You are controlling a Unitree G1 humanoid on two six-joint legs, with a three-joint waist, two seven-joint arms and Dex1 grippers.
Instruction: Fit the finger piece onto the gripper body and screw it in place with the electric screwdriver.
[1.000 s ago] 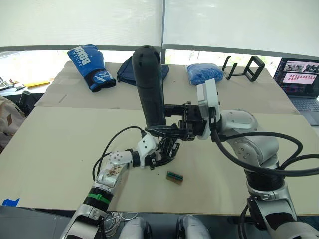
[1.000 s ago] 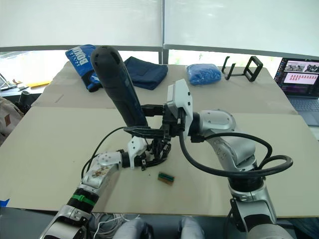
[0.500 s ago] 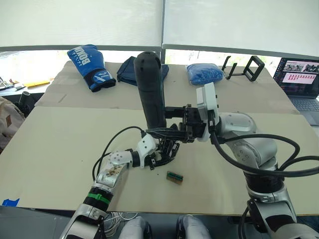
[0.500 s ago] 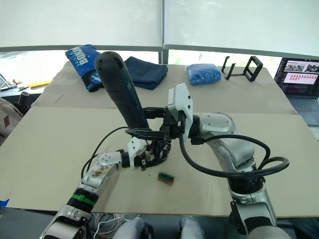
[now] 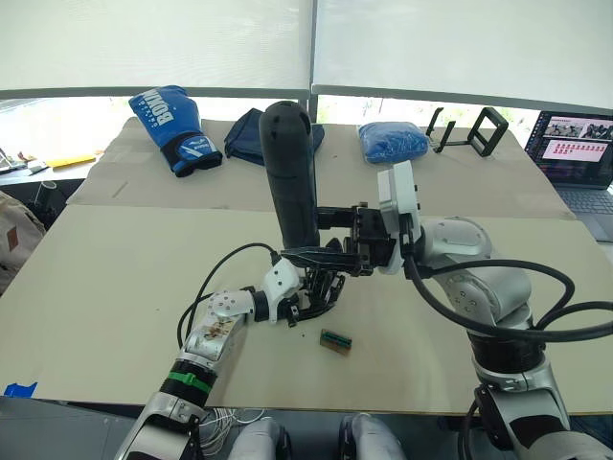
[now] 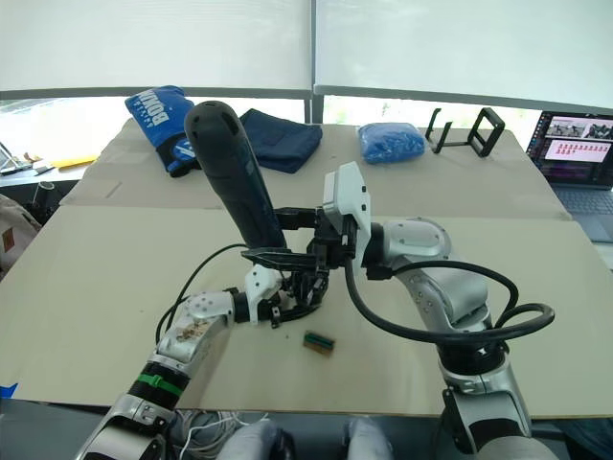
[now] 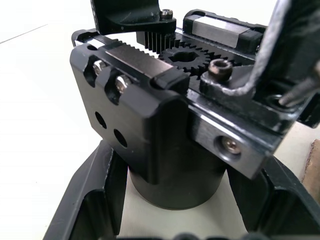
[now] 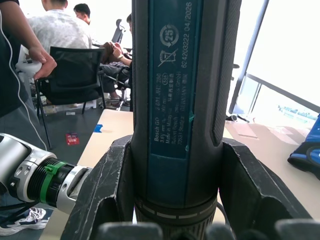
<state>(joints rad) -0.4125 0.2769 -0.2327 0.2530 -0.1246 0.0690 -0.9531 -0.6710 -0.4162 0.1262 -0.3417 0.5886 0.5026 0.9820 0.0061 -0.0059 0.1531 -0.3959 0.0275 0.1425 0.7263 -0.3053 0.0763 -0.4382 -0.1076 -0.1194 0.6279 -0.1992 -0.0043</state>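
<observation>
The gripper body stands on the table with its round base down, and my left gripper is shut on it. The left wrist view shows my fingers on either side of the base, with gear teeth and screws on top. A black piece rises from its top; I cannot tell whether it is the finger piece. The electric screwdriver stands nearly upright above the body. My right gripper is shut on its lower end, fingers clamping the barrel. Its bit is hidden.
A small green-brown block lies just in front of the gripper body. At the back lie a blue boxing glove, a dark cloth, a blue bag, a black stand and a laptop. People sit beyond the table.
The screwdriver's top has sunk a little and its tilt has shifted slightly. The left gripper and the gripper body have stayed put.
</observation>
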